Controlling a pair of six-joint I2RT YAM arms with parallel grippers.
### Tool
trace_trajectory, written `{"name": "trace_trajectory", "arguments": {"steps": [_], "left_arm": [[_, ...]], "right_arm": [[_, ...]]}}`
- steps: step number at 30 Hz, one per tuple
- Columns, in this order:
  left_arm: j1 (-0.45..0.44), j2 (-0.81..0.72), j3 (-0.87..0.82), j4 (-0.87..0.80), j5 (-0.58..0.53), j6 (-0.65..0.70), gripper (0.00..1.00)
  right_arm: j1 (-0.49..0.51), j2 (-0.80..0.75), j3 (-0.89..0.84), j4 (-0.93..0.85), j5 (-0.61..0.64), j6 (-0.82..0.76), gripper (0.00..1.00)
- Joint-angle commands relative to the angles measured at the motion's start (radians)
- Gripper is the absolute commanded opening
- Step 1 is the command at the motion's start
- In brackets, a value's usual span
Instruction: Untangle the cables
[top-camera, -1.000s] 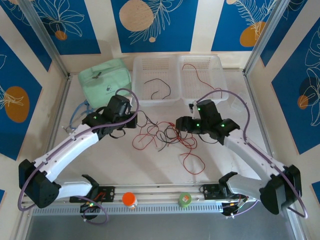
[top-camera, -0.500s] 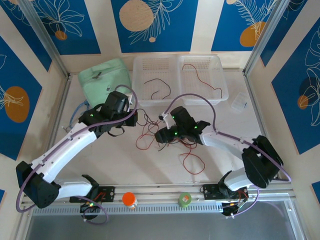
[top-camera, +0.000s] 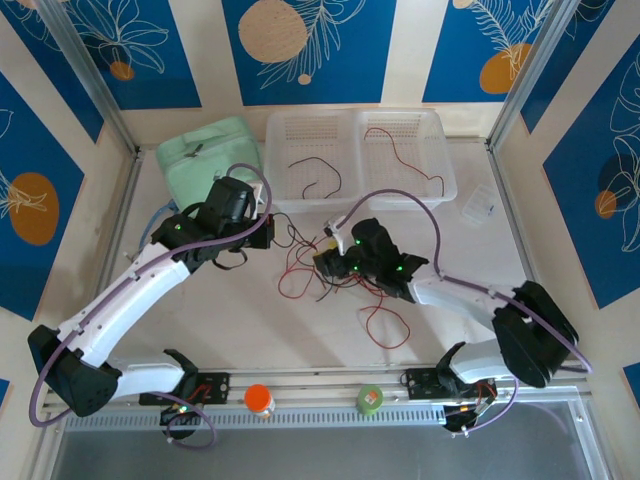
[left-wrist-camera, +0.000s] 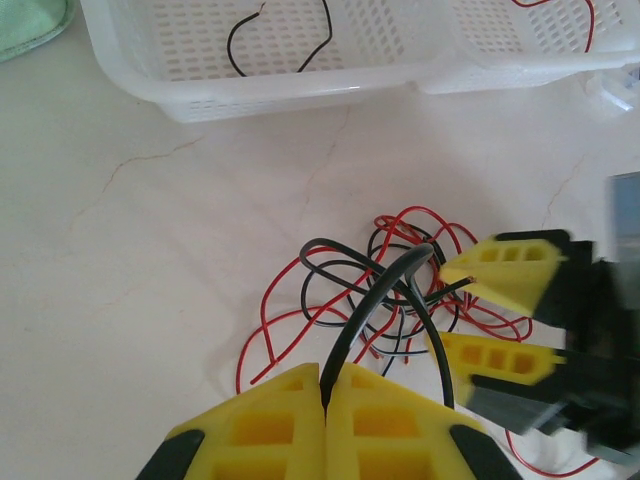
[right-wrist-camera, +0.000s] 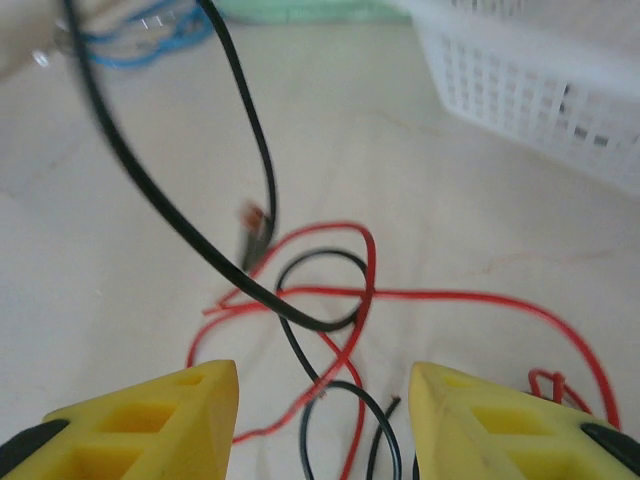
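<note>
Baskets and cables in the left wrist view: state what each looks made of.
The baskets: likely moulded plastic, white, slightly translucent, semi-gloss, with a regular grid of holes. The cables: thin wire in smooth red or black sheathing, probably plastic or rubber; they hold loose curls.

White arms (top-camera: 120, 310), black joints (top-camera: 75, 375), lilac cables (top-camera: 395, 192), yellow fingers (left-wrist-camera: 270, 425)

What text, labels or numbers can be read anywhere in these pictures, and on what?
None legible.
Dark marks on the mint-green pouch are too small to read.
The white baskets, the orange-capped container and the green roll show no readable print.
</note>
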Motion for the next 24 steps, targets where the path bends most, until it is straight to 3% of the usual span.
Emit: {"name": "trace_trajectory", "arguments": {"steps": [1, 5, 12, 24], "left_arm": [[-0.006, -0.005, 0.026, -0.015, 0.001, 0.0, 0.0], [-0.007, -0.005, 0.018, -0.003, 0.006, -0.006, 0.0], [-0.007, -0.014, 0.011, 0.01, 0.011, -0.012, 0.0], [-0.007, -0.019, 0.006, 0.016, 0.017, -0.013, 0.0]], "right_arm": [[-0.002, -0.088, -0.029, 0.035, -0.025, 0.056, 0.48], [-0.018, -0.125, -0.038, 0.05, -0.057, 0.184, 0.47], [-0.011, -0.022, 0.031, 0.073, -0.056, 0.381, 0.43], [0.011, 0.032, 0.041, 0.169, 0.002, 0.475, 0.39]]}}
